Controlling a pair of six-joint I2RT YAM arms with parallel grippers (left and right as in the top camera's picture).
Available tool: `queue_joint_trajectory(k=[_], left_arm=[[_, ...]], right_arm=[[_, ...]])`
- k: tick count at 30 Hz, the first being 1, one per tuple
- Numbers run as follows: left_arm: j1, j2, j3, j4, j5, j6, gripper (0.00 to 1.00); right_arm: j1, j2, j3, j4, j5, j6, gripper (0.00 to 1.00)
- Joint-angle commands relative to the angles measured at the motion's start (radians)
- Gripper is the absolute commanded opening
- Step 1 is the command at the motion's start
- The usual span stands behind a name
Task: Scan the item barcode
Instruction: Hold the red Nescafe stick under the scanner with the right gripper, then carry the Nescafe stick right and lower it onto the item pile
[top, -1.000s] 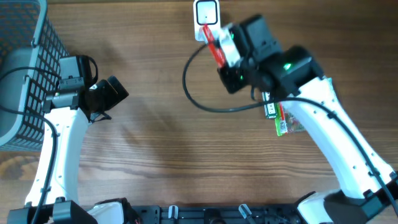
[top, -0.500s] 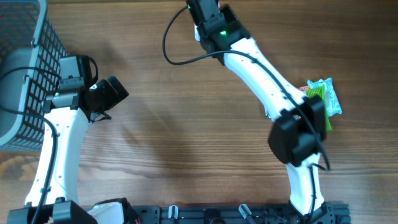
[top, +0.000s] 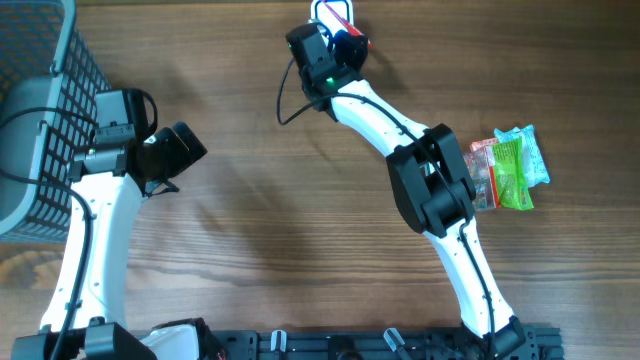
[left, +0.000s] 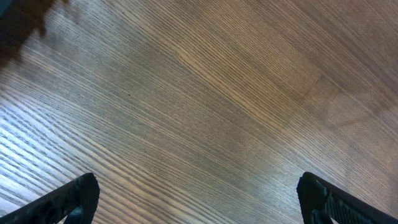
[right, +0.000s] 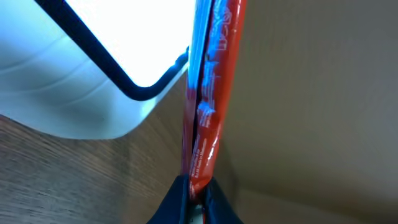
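Right pincer (right: 194, 194): pressed together on the lower edge of a thin red packet (right: 209, 93), which stands edge-on in the wrist view. Item location: the red packet is held up at the far middle of the tabletop (top: 250, 230), directly against or just in front of the white scanner (right: 93, 68); contact cannot be told. The scanner window glows bright beside the packet's flat side. Step in hand, as judged: presentation of the barcode to the scanner, late in the task. Whether a code faces the window is not visible from either view. Next move calls for holding the packet steady, or turning it a little at the wrist until the printed face meets the light, with the grip kept firm on the thin edge. Left pincer (top: 188, 148): spread wide, empty, over bare wood, well apart from the scanner. Further out: a grey mesh basket (top: 40, 60) at the left edge; a small heap of green, red and blue packets (top: 510, 165) near the right arm's elbow.
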Motion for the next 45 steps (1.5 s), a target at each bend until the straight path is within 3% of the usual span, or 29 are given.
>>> queue_joint_trajectory(k=[1, 6, 14, 18, 20, 21, 23, 26, 30, 37, 38, 39, 40, 41, 45], left_arm=[[0.005, -0.004, 0.008, 0.001, -0.013, 0.009, 1.00], [0.005, -0.004, 0.008, 0.001, -0.013, 0.009, 1.00], [0.005, -0.004, 0.008, 0.001, -0.013, 0.009, 1.00], [0.005, -0.004, 0.008, 0.001, -0.013, 0.009, 1.00], [0.005, -0.004, 0.008, 0.001, -0.013, 0.009, 1.00], [0.005, -0.004, 0.008, 0.001, -0.013, 0.009, 1.00], [0.005, -0.004, 0.008, 0.001, -0.013, 0.009, 1.00], [0.005, -0.004, 0.008, 0.001, -0.013, 0.010, 1.00], [0.005, -0.004, 0.008, 0.001, -0.013, 0.009, 1.00], [0.005, -0.004, 0.008, 0.001, -0.013, 0.009, 1.00], [0.005, -0.004, 0.008, 0.001, -0.013, 0.010, 1.00], [0.005, -0.004, 0.008, 0.001, -0.013, 0.009, 1.00], [0.005, -0.004, 0.008, 0.001, -0.013, 0.009, 1.00], [0.005, -0.004, 0.008, 0.001, -0.013, 0.009, 1.00], [0.005, -0.004, 0.008, 0.001, -0.013, 0.009, 1.00]], right_arm=[[0.008, 0.008, 0.000, -0.054, -0.002, -0.097, 0.04], [0.008, 0.008, 0.000, -0.262, -0.159, -0.099, 0.04], [0.005, 0.002, 0.000, -0.279, -0.160, -0.079, 0.05], [0.001, -0.113, 0.000, -0.275, -0.163, 0.043, 0.04], [0.001, -0.215, 0.000, -0.298, -0.164, 0.183, 0.04], [0.001, -0.300, 0.000, -0.380, -0.169, 0.332, 0.04], [0.001, -0.410, 0.000, -0.603, -0.248, 0.509, 0.04], [-0.047, -0.528, 0.000, -0.986, -0.567, 0.830, 0.04], [-0.171, -0.523, -0.124, -1.217, -0.732, 0.990, 0.05], [-0.294, -0.523, -0.496, -1.138, -0.729, 1.051, 0.06], [-0.294, -0.523, -0.550, -1.087, -0.731, 1.052, 0.14], [-0.294, -0.523, -0.571, -1.065, -0.732, 1.051, 0.55], [-0.294, -0.523, -0.573, -1.061, -0.731, 1.050, 0.87], [-0.294, -0.523, -0.572, -1.060, -0.728, 1.050, 1.00], [-0.295, -0.524, -0.565, -1.054, -0.729, 1.050, 1.00]])
